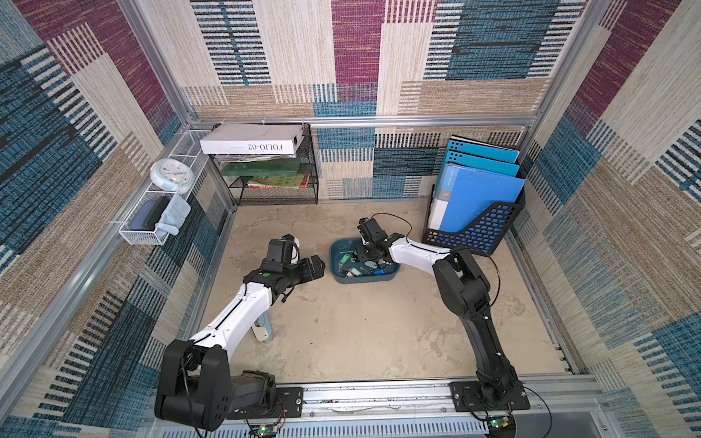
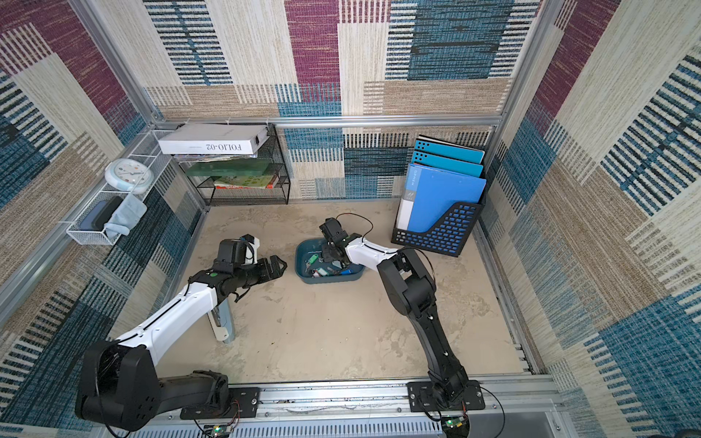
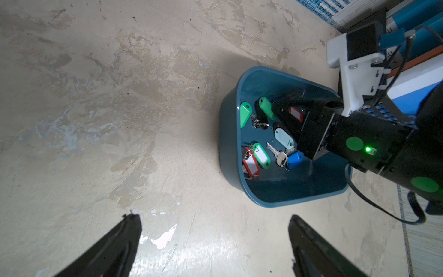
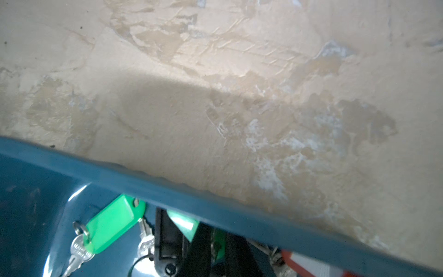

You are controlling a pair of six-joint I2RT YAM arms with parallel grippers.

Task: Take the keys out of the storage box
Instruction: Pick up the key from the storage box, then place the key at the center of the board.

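Right gripper [image 3: 275, 108] was dipped into storage box [image 3: 227, 148], tips drawn close together right beside green tag [image 3: 266, 108]. Honestly couldn't tell if anything was pinched. Keys [image 3: 279, 156] all lay inside box, with green, red, black, blue and pale teal tags scattered over its floor. Left gripper [image 3: 213, 239] hung just above table [image 1: 360, 333], jaws spread wide, nothing in them, near box but apart from it. Box sat mid-table. Black file holder [image 1: 474, 231] with blue folders [image 1: 481, 197] stood farther back, beyond right arm.
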